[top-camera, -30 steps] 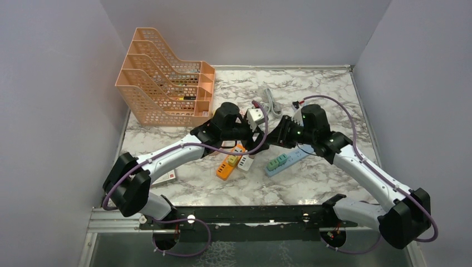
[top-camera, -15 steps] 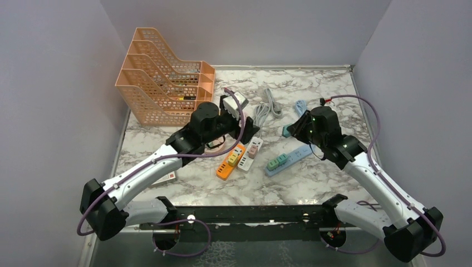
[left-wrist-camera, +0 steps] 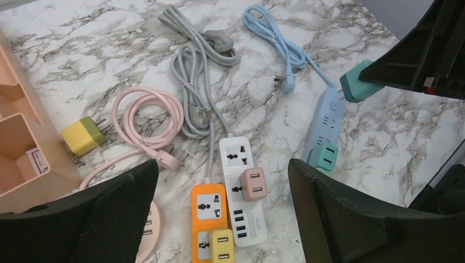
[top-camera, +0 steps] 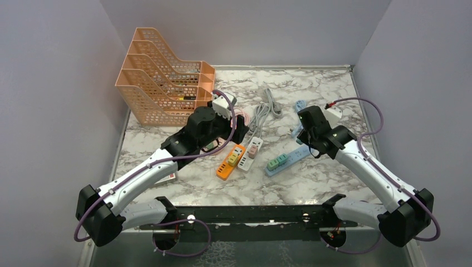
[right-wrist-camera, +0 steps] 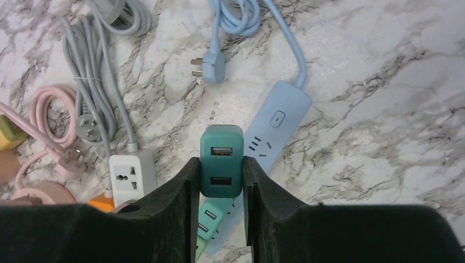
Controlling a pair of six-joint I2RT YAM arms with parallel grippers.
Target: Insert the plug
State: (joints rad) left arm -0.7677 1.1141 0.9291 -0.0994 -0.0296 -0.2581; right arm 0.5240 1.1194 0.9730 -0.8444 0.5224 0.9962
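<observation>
Clamping the teal plug (right-wrist-camera: pixel 221 159), your right gripper (right-wrist-camera: pixel 221 162) holds it lengthwise along the jaws, USB ports facing the wrist, blue power strip (right-wrist-camera: pixel 277 123) just beyond the jaw tips; your left gripper (left-wrist-camera: pixel 222 165) gapes empty.

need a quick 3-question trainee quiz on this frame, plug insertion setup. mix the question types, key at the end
1. True or false: the right gripper is shut on the teal adapter.
2. The pink adapter sits in a strip of which colour? A orange, B white, C blue.
3. Fill in: the left gripper stands ___, holding nothing.
Key: 1 true; 2 B, the white strip; 3 open.
</observation>
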